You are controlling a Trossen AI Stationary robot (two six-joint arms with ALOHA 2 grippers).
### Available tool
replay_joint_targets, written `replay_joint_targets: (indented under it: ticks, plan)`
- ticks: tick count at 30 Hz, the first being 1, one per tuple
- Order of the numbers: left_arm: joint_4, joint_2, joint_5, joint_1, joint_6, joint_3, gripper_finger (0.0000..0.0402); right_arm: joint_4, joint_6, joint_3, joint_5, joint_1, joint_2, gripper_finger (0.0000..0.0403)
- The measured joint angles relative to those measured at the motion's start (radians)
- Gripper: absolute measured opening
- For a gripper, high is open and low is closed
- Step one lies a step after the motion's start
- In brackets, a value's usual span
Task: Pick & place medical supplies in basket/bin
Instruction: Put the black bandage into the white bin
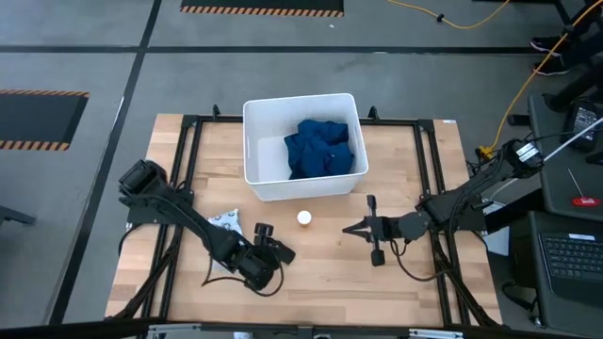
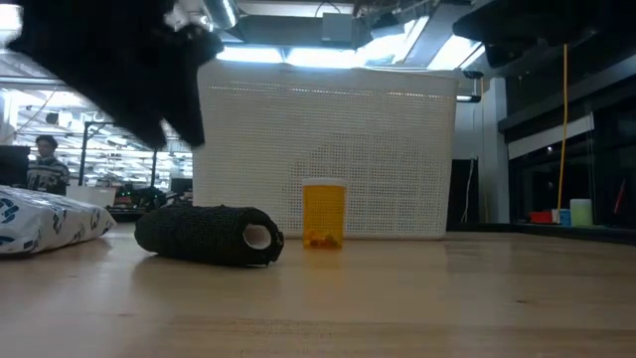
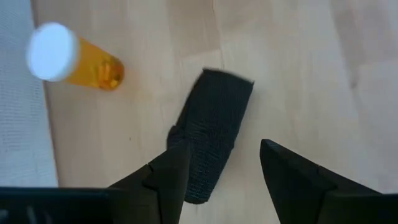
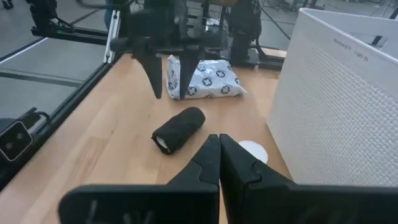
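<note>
The white tub (image 1: 251, 141) stands at the table's far middle with the dark-blue cloth (image 1: 323, 148) bunched inside it. Near its front wall the orange bottle (image 2: 323, 212) stands upright, white cap (image 1: 304, 218) up. The black oblong roll (image 3: 214, 124) lies on its side to the bottle's left, and the dotted white packet (image 1: 226, 223) lies flat farther left. My left gripper (image 3: 222, 148) hovers open above the roll's near end, touching nothing. My right gripper (image 4: 219, 140) is shut, high over the table to the right of the bottle, pointing left.
Black frame rails (image 1: 429, 179) run along the table's left, right and far sides. Bare wood lies between the bottle and my right gripper and along the near edge. A person (image 2: 45, 159) shows far back in the room, and a laptop (image 1: 570, 254) sits off the table's right side.
</note>
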Motion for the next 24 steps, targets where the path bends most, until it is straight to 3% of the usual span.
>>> replay_joint_targets:
  ticks: [9, 24]
  plan:
    - [-0.034, 0.097, -0.013, 0.014, 0.034, 0.0, 0.0189, -0.001, -0.002, -0.002, 0.0, 0.0, 0.0, 0.0001]
    - [-0.061, 0.143, -0.04, 0.082, -0.026, 0.0, 0.0189, -0.004, -0.003, -0.002, -0.002, 0.0, 0.0, 0.0004]
